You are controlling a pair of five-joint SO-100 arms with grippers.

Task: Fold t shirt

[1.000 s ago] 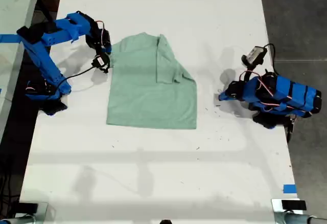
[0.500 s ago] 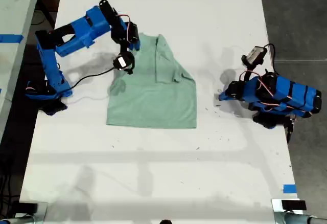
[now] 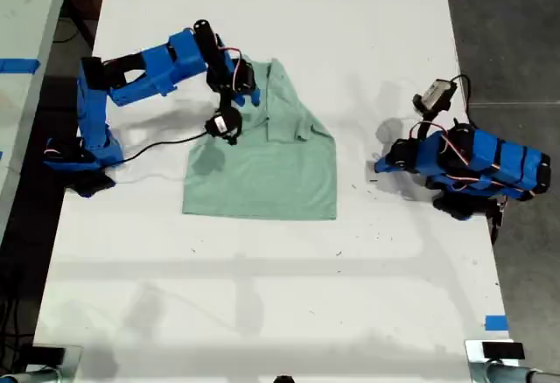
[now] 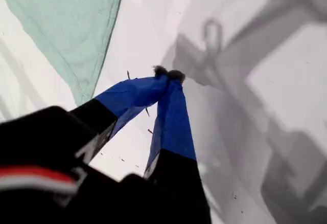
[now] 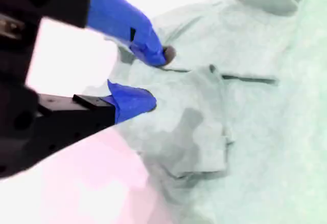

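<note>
My second gripper (image 5: 153,78) hangs parted over the t shirt (image 3: 262,151) — soft, limp cloth, best pinched at the folded hem beneath it — my first gripper (image 4: 168,73) pressed closed, empty.

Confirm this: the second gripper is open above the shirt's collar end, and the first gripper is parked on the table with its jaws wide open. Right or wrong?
Wrong on one point. My first gripper has its jaws shut, tips touching, as the first wrist view shows; it does sit over the bare table beside the t shirt. My second gripper is open over the shirt's collar end, as you said.
</note>
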